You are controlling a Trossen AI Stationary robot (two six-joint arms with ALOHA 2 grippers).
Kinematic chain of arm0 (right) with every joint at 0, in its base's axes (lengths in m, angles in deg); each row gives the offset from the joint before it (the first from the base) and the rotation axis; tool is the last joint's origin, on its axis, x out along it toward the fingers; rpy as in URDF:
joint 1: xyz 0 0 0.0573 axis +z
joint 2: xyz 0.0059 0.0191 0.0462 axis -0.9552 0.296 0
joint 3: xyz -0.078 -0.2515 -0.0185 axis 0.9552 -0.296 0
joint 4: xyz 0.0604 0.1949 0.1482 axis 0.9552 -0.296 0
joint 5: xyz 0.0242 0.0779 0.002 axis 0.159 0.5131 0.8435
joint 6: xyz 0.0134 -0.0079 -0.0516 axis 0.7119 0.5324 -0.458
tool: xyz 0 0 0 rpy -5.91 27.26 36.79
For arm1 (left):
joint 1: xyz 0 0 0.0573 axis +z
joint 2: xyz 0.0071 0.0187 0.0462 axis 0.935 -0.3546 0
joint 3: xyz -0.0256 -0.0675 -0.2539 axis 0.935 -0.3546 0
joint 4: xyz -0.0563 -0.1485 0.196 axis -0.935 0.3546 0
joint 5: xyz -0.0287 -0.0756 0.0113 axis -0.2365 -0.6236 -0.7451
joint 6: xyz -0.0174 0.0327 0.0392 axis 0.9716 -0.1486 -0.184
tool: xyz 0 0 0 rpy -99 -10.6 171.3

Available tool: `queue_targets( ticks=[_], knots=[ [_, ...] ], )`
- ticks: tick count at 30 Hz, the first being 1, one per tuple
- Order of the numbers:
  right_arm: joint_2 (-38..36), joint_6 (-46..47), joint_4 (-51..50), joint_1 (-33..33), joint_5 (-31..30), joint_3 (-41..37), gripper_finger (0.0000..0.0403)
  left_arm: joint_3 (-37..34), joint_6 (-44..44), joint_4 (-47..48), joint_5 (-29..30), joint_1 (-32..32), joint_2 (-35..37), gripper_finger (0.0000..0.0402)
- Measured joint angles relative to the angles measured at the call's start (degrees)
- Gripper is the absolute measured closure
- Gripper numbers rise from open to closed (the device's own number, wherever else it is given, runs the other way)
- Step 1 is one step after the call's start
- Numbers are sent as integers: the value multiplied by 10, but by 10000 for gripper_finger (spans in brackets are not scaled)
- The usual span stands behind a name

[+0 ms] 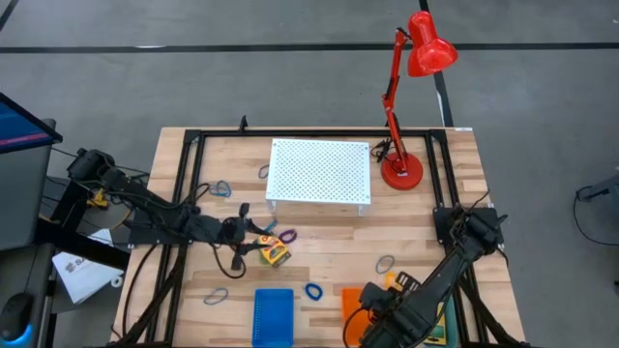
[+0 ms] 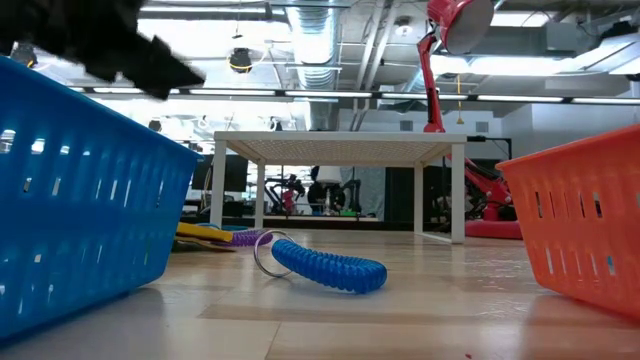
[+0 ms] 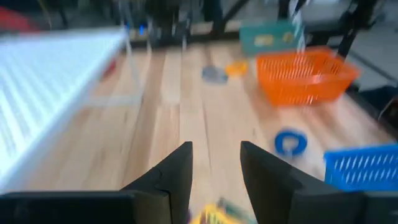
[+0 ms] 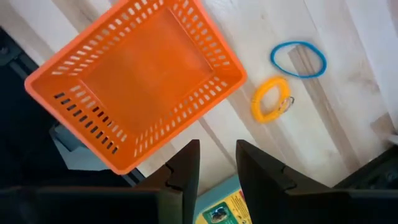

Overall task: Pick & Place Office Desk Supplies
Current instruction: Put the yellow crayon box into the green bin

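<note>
A yellow-green crayon box (image 1: pixel 274 253) lies flat on the wooden table beside a purple loop (image 1: pixel 287 235). My left gripper (image 1: pixel 248 238) stands open just left of it. In the left wrist view the box (image 3: pixel 211 216) shows blurred low in the gap of the open fingers (image 3: pixel 216 162). My right gripper (image 4: pixel 217 155) points down, only slightly open, with nothing between its fingers. It is near the table's front edge beside the orange basket (image 4: pixel 137 81). A yellow loop (image 4: pixel 269 99) and a thin blue loop (image 4: pixel 298 59) lie beyond. A teal and yellow box (image 4: pixel 219 208) shows below the right gripper.
A blue basket (image 1: pixel 273 316) and the orange basket (image 1: pixel 350 302) stand at the front, with a blue coil loop (image 1: pixel 312 290) between them. The white perforated stand (image 1: pixel 319 174) and red lamp (image 1: pixel 401 169) are at the back. Other loops (image 1: pixel 221 188) (image 1: pixel 215 296) lie on the left.
</note>
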Motion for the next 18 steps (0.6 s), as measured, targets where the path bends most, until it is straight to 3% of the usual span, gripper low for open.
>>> queue_targets(
  ticks=[4,11,18],
  knots=[
    [0,-34,0,1,1,0,302,0,32,59,15,1,0,259],
    [0,-44,0,-4,1,0,302,35,69,230,146,0,-6,239],
    [0,-40,0,3,1,0,302,37,-27,264,197,-80,-62,241]
  ],
)
